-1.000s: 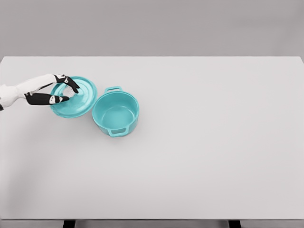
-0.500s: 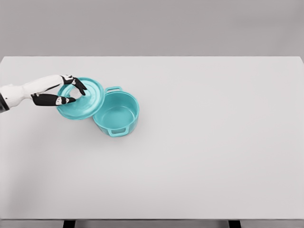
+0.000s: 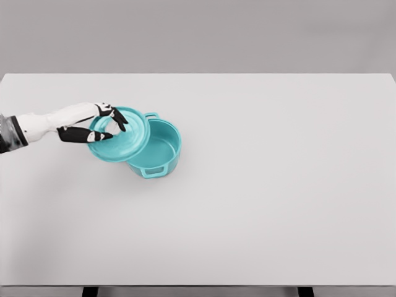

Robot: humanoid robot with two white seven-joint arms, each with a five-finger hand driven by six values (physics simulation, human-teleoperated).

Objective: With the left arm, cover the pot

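A teal pot with two side handles stands on the white table, left of the middle. Its round teal lid hangs tilted over the pot's left rim and hides about a third of the opening. My left hand comes in from the left edge and is shut on the lid's knob, black fingers curled around it. The pot's right part is uncovered and looks empty inside.
The table's far edge runs along the top of the view against a grey wall. Two dark table legs show at the bottom edge.
My left hand has carried the lid to the right, from beside the pot to partly over its left rim. The pot has stayed in place.
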